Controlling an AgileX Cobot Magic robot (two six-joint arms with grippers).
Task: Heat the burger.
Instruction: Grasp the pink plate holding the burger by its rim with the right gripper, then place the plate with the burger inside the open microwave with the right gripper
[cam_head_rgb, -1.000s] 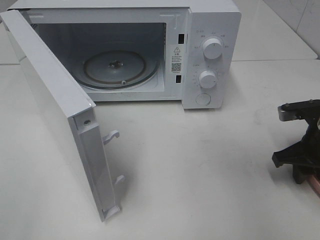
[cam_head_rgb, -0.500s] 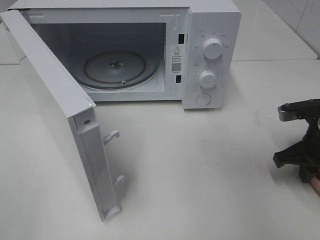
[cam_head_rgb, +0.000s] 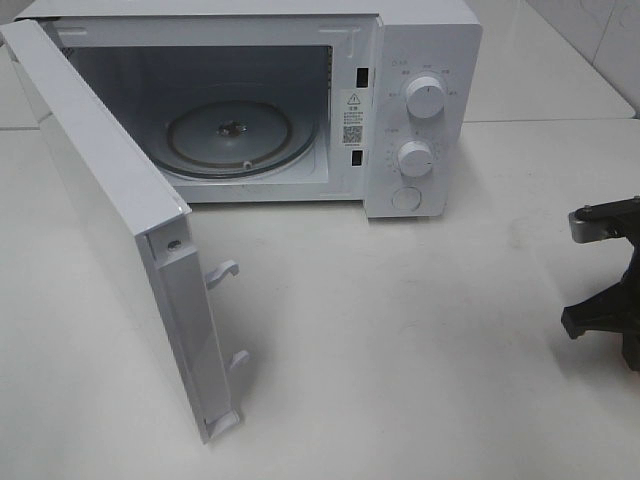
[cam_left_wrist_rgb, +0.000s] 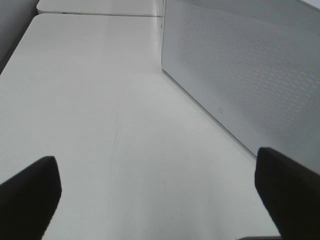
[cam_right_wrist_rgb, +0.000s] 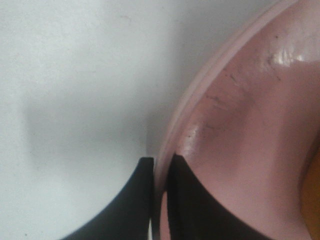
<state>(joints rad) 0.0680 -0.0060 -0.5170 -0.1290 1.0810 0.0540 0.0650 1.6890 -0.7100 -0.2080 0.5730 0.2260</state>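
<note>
Turntable (cam_head_rgb: 200, 140) inside open microwave (cam_head_rgb: 425, 50); pink plate (cam_right_wrist_rgb: 250, 125) rim in right claw (cam_right_wrist_rgb: 160, 162)

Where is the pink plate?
Only the right wrist view shows the pink plate: it sits on the white table, its rim pinched between the right tool's tips.

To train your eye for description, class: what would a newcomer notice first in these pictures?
The white microwave at the back of the table draws the eye, its door swung wide open and the glass turntable inside bare. At the far right of the high view, the right gripper has its jaws pinched on the rim of a pink plate.
</note>
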